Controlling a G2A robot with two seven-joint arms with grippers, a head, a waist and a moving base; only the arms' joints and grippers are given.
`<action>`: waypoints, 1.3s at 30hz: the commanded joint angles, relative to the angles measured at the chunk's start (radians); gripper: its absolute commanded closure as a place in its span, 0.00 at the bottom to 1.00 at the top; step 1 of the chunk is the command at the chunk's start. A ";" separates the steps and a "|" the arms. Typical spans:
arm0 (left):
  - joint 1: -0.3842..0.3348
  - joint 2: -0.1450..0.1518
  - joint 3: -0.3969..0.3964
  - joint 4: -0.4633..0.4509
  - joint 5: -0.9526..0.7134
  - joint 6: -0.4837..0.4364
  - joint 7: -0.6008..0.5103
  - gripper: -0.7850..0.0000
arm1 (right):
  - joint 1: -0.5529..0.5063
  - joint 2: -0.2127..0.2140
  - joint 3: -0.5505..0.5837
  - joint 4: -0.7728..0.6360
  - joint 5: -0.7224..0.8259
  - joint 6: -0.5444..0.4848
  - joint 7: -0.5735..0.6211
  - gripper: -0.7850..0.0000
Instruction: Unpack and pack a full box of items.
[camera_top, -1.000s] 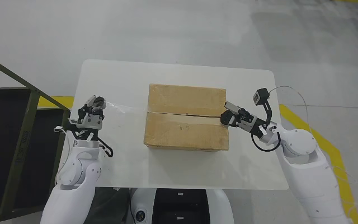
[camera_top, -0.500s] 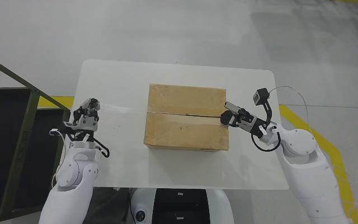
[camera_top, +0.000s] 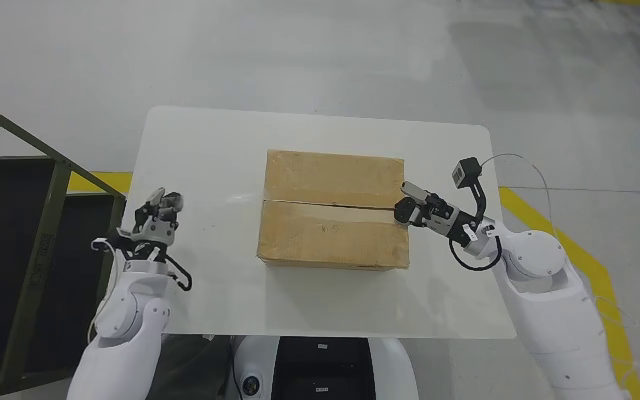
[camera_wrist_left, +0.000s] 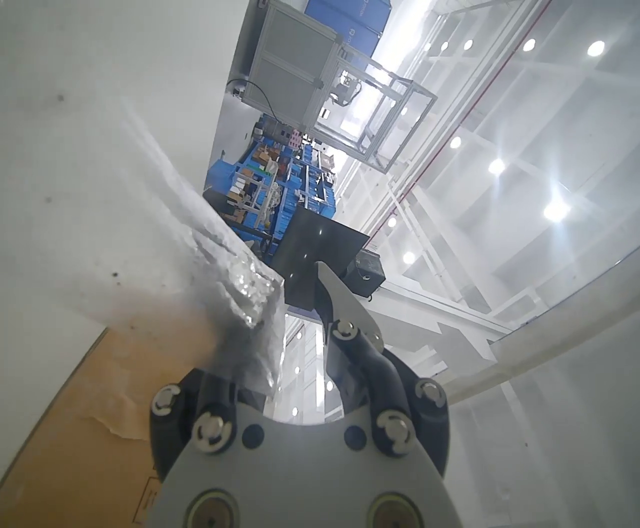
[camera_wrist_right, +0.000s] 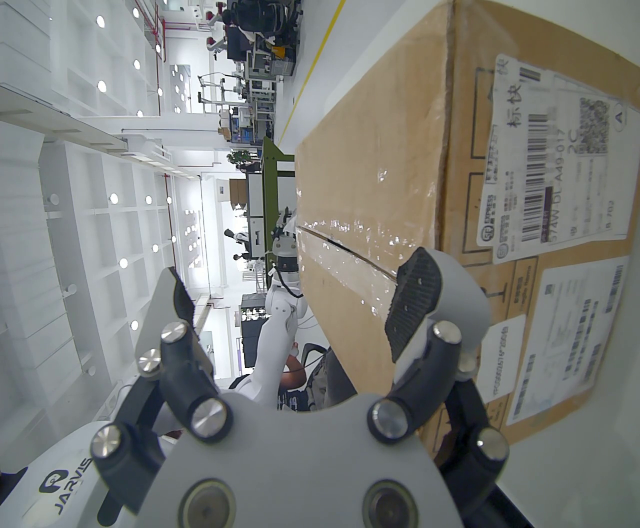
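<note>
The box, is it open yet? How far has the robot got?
Only just started. Done: a strip of clear tape looks peeled off the box and hangs loose at the left gripper. In hand: the open right gripper sits at the seam's end. To do: the box is shut, so nothing is unpacked or repacked yet.

Brown cardboard box (camera_top: 334, 208) lies flat at the table's (camera_top: 440, 290) middle, flaps shut.

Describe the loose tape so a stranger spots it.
A brown cardboard box sits on the white table. Over the bare table a clear strip of tape hangs loose at the left gripper. Unlike the flat tape on the lid, it is crumpled.
</note>
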 joint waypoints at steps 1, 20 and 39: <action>0.006 -0.001 -0.009 0.003 -0.001 0.002 -0.006 0.77 | 0.000 0.000 0.000 0.000 0.000 0.000 0.000 0.00; 0.033 -0.016 -0.062 0.034 -0.049 0.021 -0.026 0.88 | 0.000 0.000 0.000 0.000 0.000 0.000 0.000 0.00; 0.099 -0.017 0.028 -0.048 0.102 0.136 -0.249 0.79 | 0.000 0.000 0.000 0.000 0.000 0.000 0.000 0.00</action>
